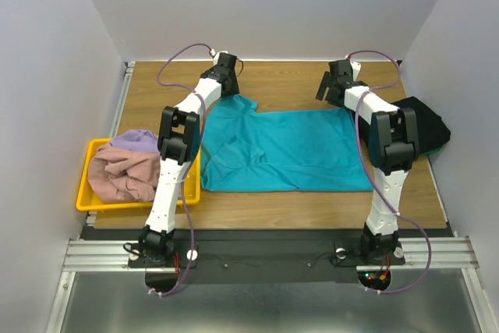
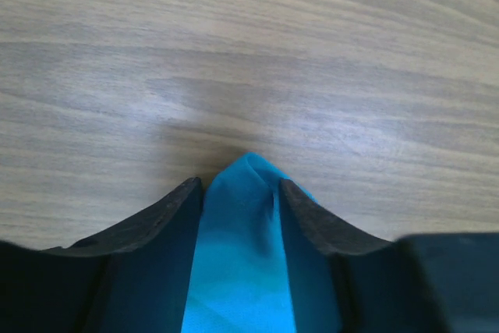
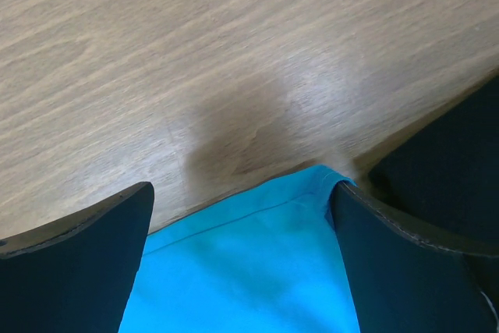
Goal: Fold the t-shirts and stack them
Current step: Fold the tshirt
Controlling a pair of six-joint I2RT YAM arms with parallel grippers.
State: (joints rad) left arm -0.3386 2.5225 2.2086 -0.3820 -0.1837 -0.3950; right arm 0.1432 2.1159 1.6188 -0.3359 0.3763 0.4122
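left gripper (image 2: 242, 186) closing on teal shirt (image 1: 288, 150) corner, right gripper (image 3: 242, 190) spread over other corner: close it, lift both evenly

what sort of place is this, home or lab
Probably a robot lab cell: plain white walls around a wooden table, two arms bolted to a rail, a teal t-shirt laid out.

One camera looked down from above and behind; both wrist cameras peered close at the same teal shirt (image 1: 288, 150).
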